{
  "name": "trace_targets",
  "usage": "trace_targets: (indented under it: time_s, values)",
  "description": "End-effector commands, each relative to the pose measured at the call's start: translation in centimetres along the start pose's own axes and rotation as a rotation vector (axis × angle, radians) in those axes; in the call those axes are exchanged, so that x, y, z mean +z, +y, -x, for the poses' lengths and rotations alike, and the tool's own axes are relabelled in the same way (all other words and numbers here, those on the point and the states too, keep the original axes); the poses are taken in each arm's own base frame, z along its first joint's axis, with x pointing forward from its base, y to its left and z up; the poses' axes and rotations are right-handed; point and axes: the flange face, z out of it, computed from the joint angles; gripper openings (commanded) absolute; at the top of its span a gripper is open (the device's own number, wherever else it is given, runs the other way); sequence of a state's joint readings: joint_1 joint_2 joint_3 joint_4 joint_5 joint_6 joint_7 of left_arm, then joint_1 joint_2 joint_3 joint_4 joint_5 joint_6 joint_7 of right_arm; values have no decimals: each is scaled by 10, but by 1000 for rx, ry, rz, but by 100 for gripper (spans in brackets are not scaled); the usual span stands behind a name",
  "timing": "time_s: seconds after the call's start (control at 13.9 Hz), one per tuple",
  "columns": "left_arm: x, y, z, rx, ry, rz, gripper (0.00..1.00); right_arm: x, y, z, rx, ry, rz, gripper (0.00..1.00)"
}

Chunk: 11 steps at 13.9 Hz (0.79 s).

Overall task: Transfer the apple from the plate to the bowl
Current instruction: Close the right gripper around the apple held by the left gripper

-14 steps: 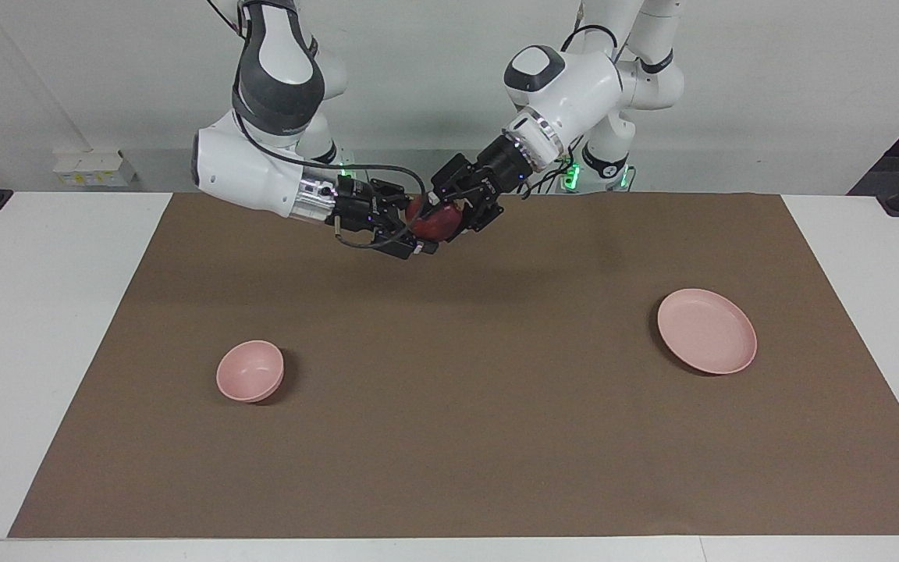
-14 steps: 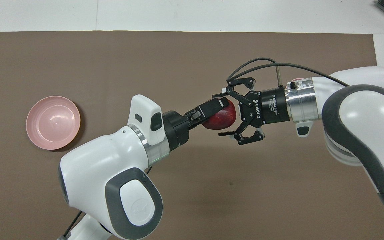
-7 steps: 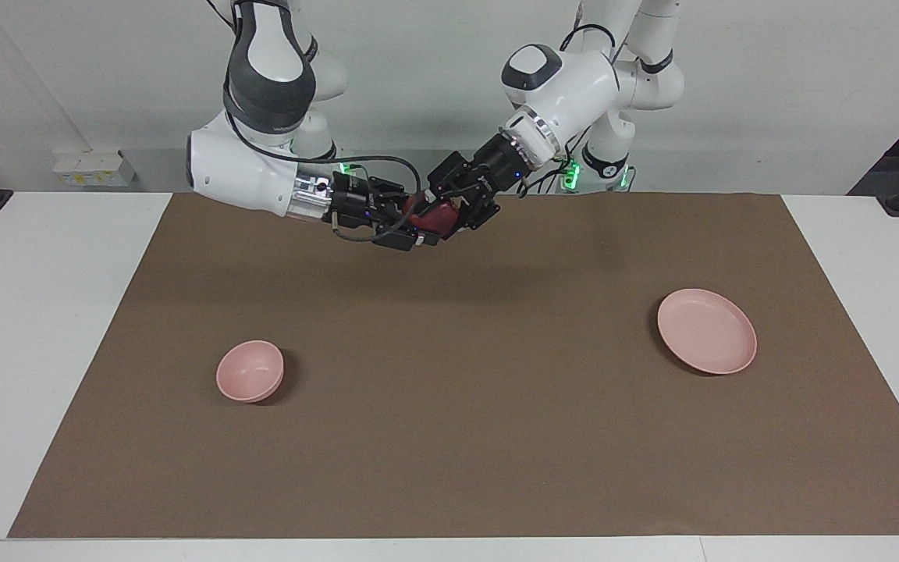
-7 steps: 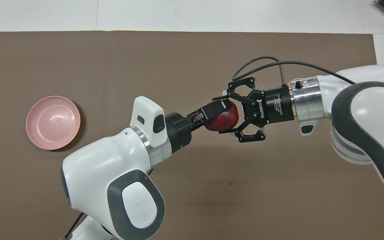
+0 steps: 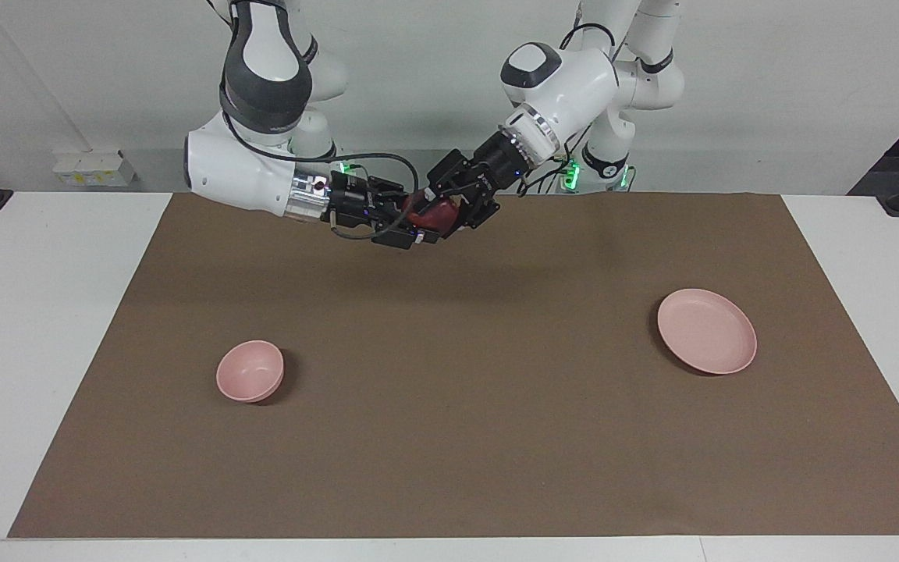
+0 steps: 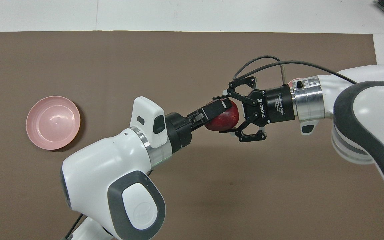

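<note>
The dark red apple (image 5: pixel 434 213) (image 6: pixel 226 120) hangs in the air over the brown mat, between the two grippers. My left gripper (image 5: pixel 445 209) (image 6: pixel 219 116) is shut on it, one flat black finger lying across its top. My right gripper (image 5: pixel 420 222) (image 6: pixel 226 115) is shut on the same apple from the other end, its links splayed to the sides. The pale pink plate (image 5: pixel 707 331) (image 6: pixel 52 122) lies bare toward the left arm's end of the table. The small pink bowl (image 5: pixel 250 371) stands toward the right arm's end. In the overhead view the right arm hides almost all of the bowl.
The brown mat (image 5: pixel 465 406) covers most of the white table (image 5: pixel 36 328). Both forearms cross above the part of the mat nearest the robots. A black cable (image 6: pixel 262 61) loops off the right wrist.
The right gripper went from open around the apple to shut on it. Both hands and the apple drifted slightly toward the right arm's end. The left gripper kept its hold.
</note>
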<state>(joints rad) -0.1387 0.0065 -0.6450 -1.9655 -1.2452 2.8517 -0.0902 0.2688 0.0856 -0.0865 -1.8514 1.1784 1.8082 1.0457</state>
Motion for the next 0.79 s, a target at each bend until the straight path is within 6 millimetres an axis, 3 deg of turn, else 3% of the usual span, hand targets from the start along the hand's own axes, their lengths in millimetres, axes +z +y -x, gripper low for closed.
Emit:
trace_targets:
  time_s: [0.0,0.14,0.43,0.72]
  values:
    - [-2,12,8,5,6,27,71,-5,0,5,-30,-38,-11,0]
    - [-2,14,8,3,6,30,100,-6,0,5,-35,-27,-6,0]
    - [-3,15,7,9,5,32,100,-11,-1,1,-54,-14,-14,0]
    - [-4,7,3,4,0,18,100,-30,1,-24,-157,141,41,0]
